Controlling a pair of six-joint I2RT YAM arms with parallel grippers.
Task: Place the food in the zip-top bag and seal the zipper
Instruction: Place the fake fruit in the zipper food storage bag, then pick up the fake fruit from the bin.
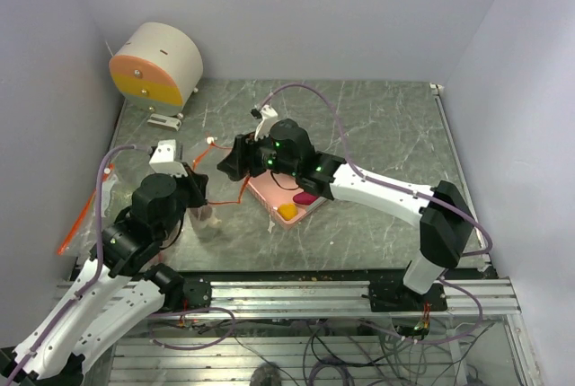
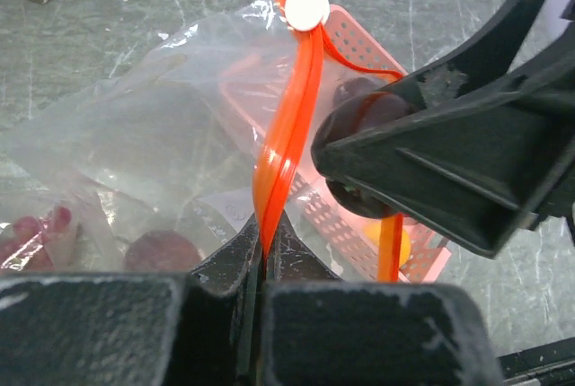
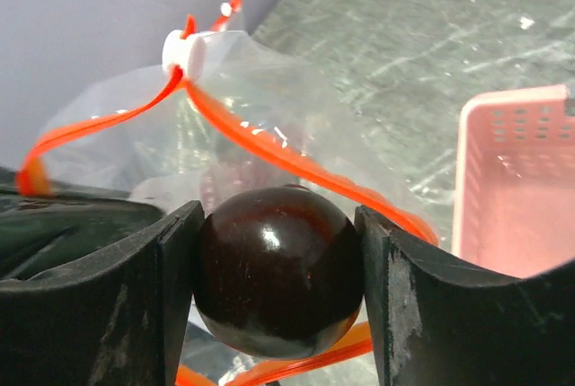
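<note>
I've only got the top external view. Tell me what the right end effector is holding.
Observer: Right wrist view: the right end effector grips a dark purple round fruit.
Operator: Now report the left one.
Observer: Left wrist view: the left end effector is shut on the orange-red zipper.
Operator: Say what's already packed.
Observer: A reddish round piece shows through the zip-top bag; inside or behind it, I cannot tell.
</note>
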